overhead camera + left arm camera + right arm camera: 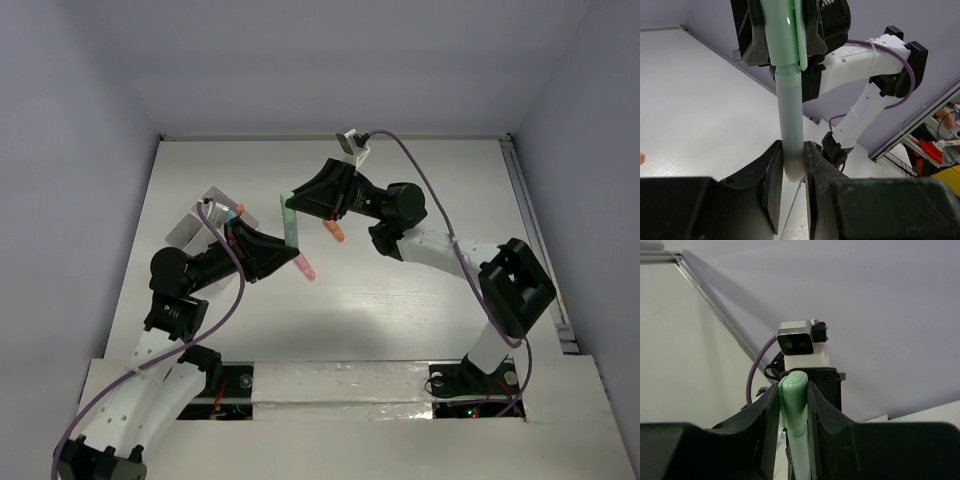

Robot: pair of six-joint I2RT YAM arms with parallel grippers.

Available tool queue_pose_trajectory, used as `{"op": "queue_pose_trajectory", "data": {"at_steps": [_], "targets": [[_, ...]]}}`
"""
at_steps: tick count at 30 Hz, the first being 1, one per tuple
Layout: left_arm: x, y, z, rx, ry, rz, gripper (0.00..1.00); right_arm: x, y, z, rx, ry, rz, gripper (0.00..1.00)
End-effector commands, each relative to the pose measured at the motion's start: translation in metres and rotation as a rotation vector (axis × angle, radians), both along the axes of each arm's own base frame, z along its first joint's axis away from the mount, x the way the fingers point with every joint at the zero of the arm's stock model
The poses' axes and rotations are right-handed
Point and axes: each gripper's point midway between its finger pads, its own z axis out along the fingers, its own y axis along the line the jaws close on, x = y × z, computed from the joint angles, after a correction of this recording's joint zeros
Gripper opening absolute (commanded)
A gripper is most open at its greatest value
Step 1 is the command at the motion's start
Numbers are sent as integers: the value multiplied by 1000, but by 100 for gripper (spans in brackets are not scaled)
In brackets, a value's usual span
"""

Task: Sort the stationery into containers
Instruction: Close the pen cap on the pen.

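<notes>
Now: one green marker [790, 110] gripped twice (left end effector [792, 150] on body, right end effector [793, 389] on cap).

White table [420, 300]: pink marker [305, 268], orange marker [336, 231] (containers [192, 225] at left).

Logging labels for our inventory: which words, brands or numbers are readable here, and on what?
None can be read.
White print on the housing of the right gripper: cropped and blurred.
Faint mark on the right arm's white link: too small.
Green marker: no print seen.
</notes>
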Motion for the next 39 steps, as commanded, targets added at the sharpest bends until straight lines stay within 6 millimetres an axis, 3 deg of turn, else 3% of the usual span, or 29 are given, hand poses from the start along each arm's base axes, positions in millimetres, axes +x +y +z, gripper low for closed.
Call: {"op": "queue_pose_trajectory", "data": {"at_steps": [1,8,16,29,35,39], "targets": [[-15,12,81,-128,-292,50,0,-31,-1,8,48,-103,102,0],[-21,18,107,-135,-398,90,0,-33,3,3,29,-55,137,0],[-9,25,121,-83,-436,188,0,-53,10,0,22,-46,214,0],[-11,36,148,-211,-483,245,0,-63,7,3,82,-111,93,0],[-14,39,160,-221,-520,269,0,-67,21,-12,0,-100,73,0],[-15,42,166,-224,-536,282,0,-58,25,-29,-60,-72,19,0]]}}
